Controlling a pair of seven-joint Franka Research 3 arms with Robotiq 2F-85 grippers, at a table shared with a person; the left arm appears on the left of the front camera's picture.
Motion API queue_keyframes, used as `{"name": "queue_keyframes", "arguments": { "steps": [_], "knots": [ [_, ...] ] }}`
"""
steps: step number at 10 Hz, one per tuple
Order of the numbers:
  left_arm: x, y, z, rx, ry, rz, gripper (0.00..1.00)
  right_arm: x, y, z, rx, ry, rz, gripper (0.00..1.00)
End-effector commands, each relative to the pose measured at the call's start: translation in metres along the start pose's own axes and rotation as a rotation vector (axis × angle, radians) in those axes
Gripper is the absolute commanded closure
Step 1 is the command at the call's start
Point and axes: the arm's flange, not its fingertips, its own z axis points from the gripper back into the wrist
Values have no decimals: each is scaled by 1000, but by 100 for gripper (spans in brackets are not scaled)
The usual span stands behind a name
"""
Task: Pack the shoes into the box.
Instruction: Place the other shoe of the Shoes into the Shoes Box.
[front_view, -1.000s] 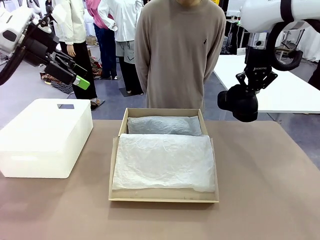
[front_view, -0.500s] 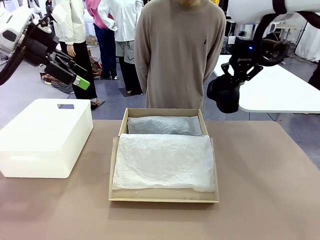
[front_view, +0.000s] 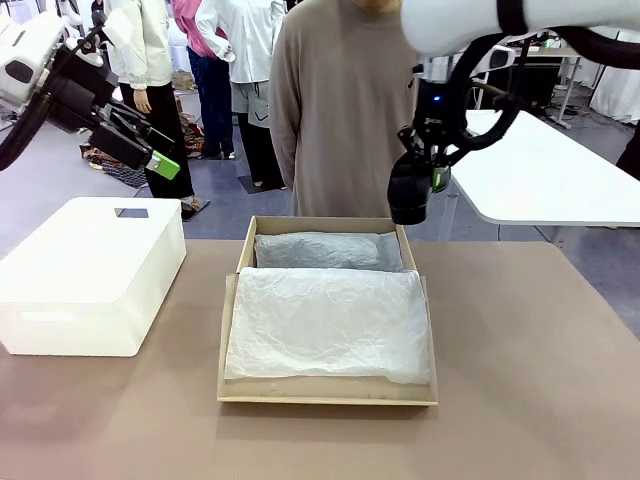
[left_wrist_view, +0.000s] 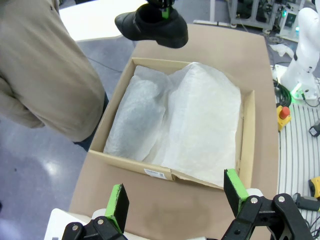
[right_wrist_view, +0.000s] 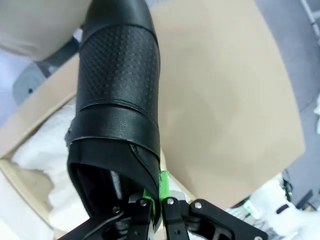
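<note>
Right jaws: clamped on the back rim of one black shoe (front_view: 407, 196). The green pads (right_wrist_view: 161, 186) pinch the leather with hardly any gap between them.
Left jaws: spread wide with nothing in them, green pads (left_wrist_view: 117, 204) well apart. They're parked up high over the left side of the counter (front_view: 530, 380), above the white box (front_view: 90, 270).
Shoe: hanging in the air, touching nothing but the pads, roughly over the far right corner of the cardboard box (front_view: 325, 392). The toe points away from the wrist, and the perforated leather shows nicely in the right wrist view.
Cardboard box: brown and open, sitting mid-counter just beside the white box.
Tissue paper (front_view: 325, 320): white and crinkly, and it covers most of the inside of the cardboard box. Can't tell what's under it, if anything.
Person (front_view: 355, 110): in a beige sweater, standing at the far edge right behind the cardboard box, close to the dangling shoe.
</note>
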Motion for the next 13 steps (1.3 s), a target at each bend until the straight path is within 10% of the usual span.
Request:
{"name": "queue_keyframes", "arguments": {
  "steps": [1, 10, 13],
  "knots": [
    [-1, 1, 0, -7, -23, -20, 0, -8, 24, 7, -25, -79, -53, 100],
    [-1, 1, 0, -7, -23, -20, 0, -9, 16, -4, -17, -26, -33, 100],
    [-1, 1, 0, -7, -23, -20, 0, -37, 42, 23, 6, -51, -226, 100]
  ]
}}
